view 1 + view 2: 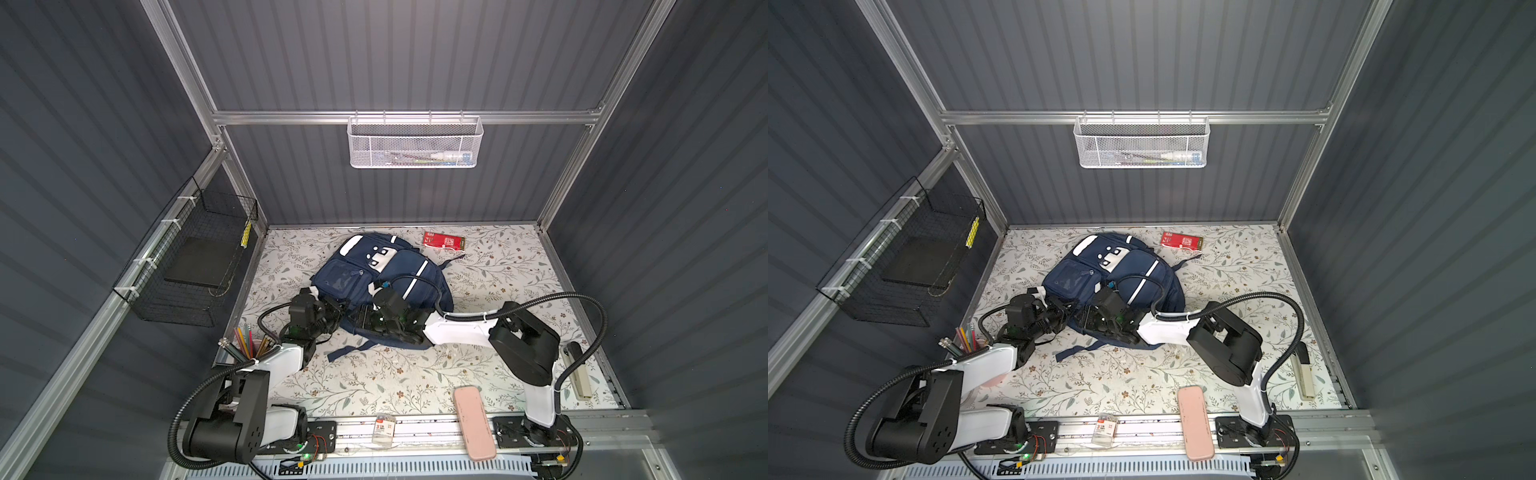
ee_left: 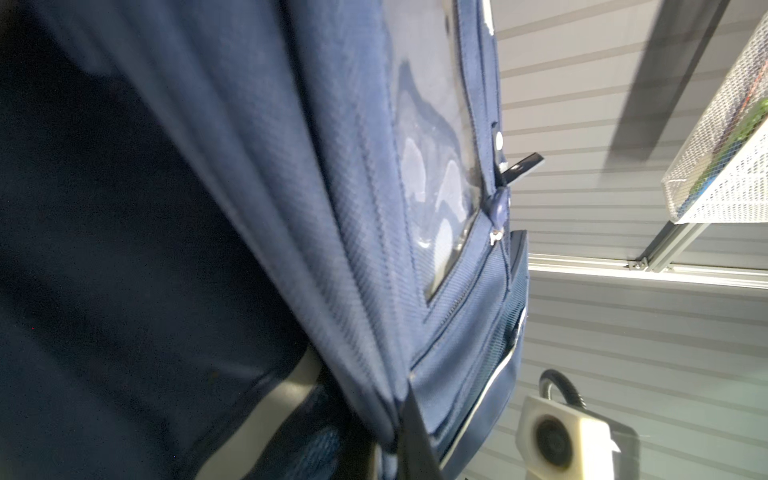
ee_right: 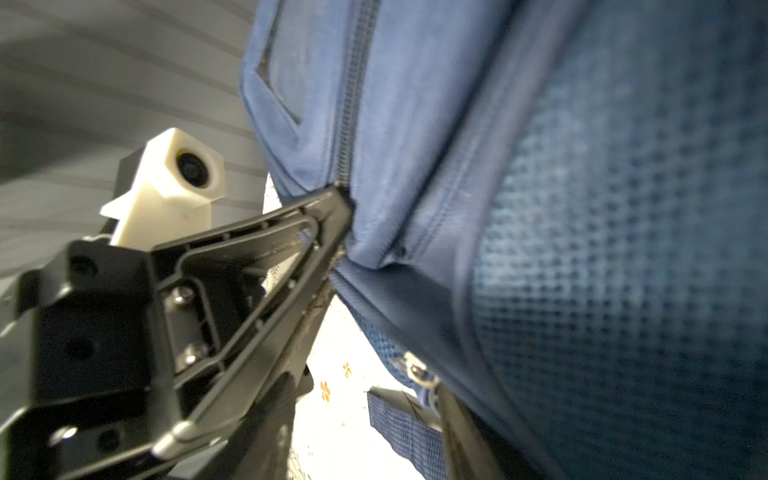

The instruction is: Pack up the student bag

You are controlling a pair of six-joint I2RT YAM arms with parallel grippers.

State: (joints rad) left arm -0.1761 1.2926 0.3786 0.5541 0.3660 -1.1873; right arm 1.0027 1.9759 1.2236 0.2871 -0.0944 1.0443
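**pin the seam, then run the zip**

the student bag [image 1: 399, 270] lies flat, front up, at the middle-back of the floral table mat [image 1: 519, 299], its straps trailing toward the near edge. it looks zipped up, so the step in hand is probably opening it.

the left gripper [image 3: 343, 226] is clamped on the bag's fabric right at the end of a zipper [image 3: 351, 104], on the near-left corner. the right gripper [image 1: 363, 322] sits just beside it on the bag's near edge. i cannot tell whether its jaws are apart or together, or whether it has anything between them.

to do this well, the left clamp should act as the anchor, pulling the seam taut. the right one needs the zip pull itself, not loose cloth, and should draw along the zip line, away from the anchor. soft fabric will bunch if it pulls sideways.

the red carton [image 1: 443, 241] lies just behind the bag. the pink pencil case [image 1: 473, 422] and the cup of pencils [image 1: 249, 347] wait well apart, near the front.
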